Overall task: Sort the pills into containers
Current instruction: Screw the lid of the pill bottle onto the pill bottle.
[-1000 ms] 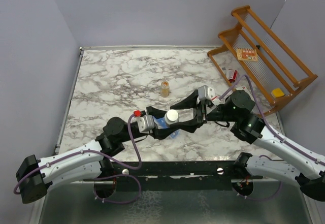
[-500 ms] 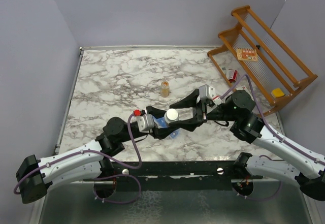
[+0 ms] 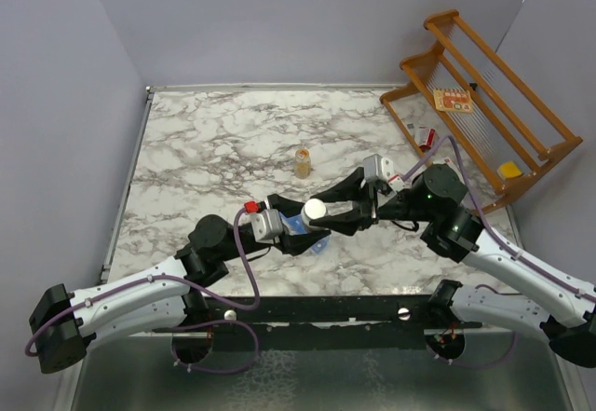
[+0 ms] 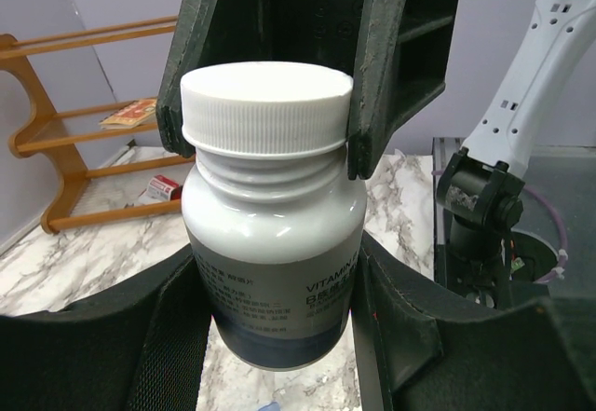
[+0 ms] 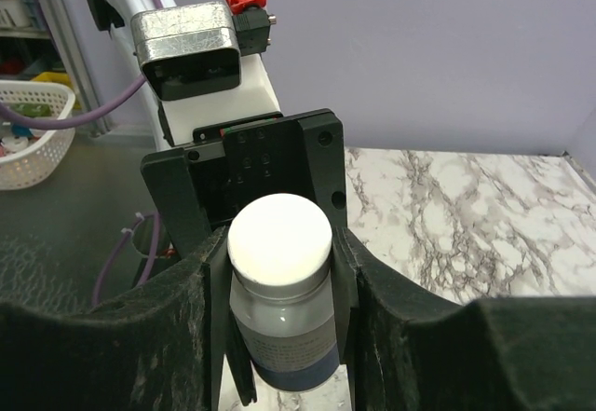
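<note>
We see the left end effector (image 4: 272,267) grasping the white bottle (image 4: 270,234) by its body. The right end effector (image 5: 279,248) is clamped on its white cap (image 4: 266,103).

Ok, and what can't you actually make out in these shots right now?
The containers: top view, only a blue sliver shows beneath the bottle, left end effector and right end effector; lids unreadable.
Label on the bottle: left wrist view, small print too blurred, wrapping out of sight.
Contents of the bottle: both wrist views, opaque wall and white cap hide them.
The amber bottle: top view, too small to judge contents.
</note>
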You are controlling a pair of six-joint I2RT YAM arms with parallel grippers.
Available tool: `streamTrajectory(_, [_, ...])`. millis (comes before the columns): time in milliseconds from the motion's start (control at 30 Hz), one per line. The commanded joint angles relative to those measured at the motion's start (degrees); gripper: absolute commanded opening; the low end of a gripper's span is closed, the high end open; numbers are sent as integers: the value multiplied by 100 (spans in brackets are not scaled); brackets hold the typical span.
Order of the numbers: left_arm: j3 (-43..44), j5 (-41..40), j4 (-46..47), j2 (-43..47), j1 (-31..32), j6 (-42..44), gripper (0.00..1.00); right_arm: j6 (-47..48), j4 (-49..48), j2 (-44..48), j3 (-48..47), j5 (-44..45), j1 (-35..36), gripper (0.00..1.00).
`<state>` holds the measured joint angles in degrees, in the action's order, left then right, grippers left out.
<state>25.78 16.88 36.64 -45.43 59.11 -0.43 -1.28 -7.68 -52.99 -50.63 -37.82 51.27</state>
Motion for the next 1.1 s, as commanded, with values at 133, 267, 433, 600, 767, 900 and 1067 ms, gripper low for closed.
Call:
streamTrajectory(133, [-94, -177, 202, 63, 24, -67, 0, 227, 563, -68, -543, 65, -14, 34])
streamTrajectory(267, [-100, -176, 151, 70, 21, -78, 0, 341, 911, -108, -726, 120, -12, 34])
streamTrajectory(433, [-92, -177, 97, 18, 21, -86, 0, 389, 1111, -63, -799, 172, -11, 34])
streamTrajectory(600, [-49, -160, 7, 44, 21, -50, 0, 506, 1401, -95, -901, 260, -13, 35])
streamTrajectory(767, [-16, -99, -85, 75, 21, -54, 0, 606, 1654, -166, -1019, 383, -11, 35])
streamTrajectory(900, [-15, -102, -96, 69, 21, -45, 0, 605, 1668, -220, -1032, 365, -12, 35])
streamTrajectory(1067, [0, -104, -106, 69, 21, -20, 0, 609, 1734, -284, -1024, 297, -12, 36])
